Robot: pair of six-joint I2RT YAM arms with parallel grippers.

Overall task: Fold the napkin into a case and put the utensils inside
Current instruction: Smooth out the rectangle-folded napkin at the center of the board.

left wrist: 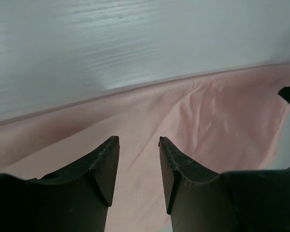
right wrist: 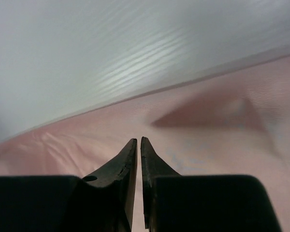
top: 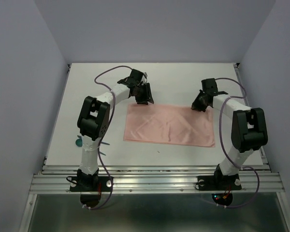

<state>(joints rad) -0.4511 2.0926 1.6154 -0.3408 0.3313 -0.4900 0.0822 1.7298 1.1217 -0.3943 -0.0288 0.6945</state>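
Table [top: 183, 82] white | napkin [top: 169, 124] flat — long axis left-right

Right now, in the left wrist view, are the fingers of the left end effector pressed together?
No, the left end effector shows a clear gap between its fingers, with the pink napkin visible through it.

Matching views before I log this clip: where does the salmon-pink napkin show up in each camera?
Top external: napkin lies spread at the middle of the white table.
Left wrist: napkin fills the lower and right part, white table above it.
Right wrist: napkin fills the lower band, its edge rising rightward.
Shared landmark: the napkin's far edge against the white table.
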